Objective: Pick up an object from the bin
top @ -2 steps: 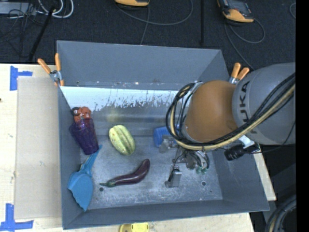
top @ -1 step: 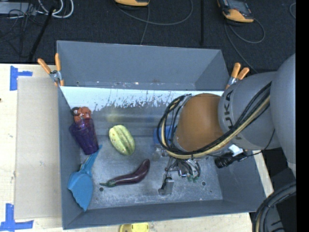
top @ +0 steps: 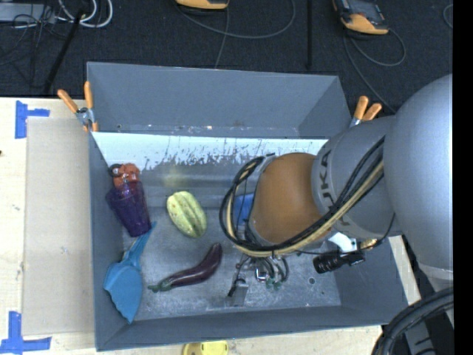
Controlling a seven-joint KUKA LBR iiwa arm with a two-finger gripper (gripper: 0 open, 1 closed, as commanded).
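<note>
Fingers [top: 247, 283] low in the bin [top: 214, 109] beside a purple eggplant [top: 194, 270]; their spread cannot be told

- I see bright overhead light on the grey metal bin [top: 214, 98], with a pale glare band along its back wall.
- Soft shadow pools under the arm's rounded orange cover [top: 284, 198].
- The black floor [top: 259, 35] stays dim.

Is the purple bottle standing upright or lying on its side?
Lying, it seems: the purple bottle shows its full length along the bin's left wall, orange cap toward the back.
</note>
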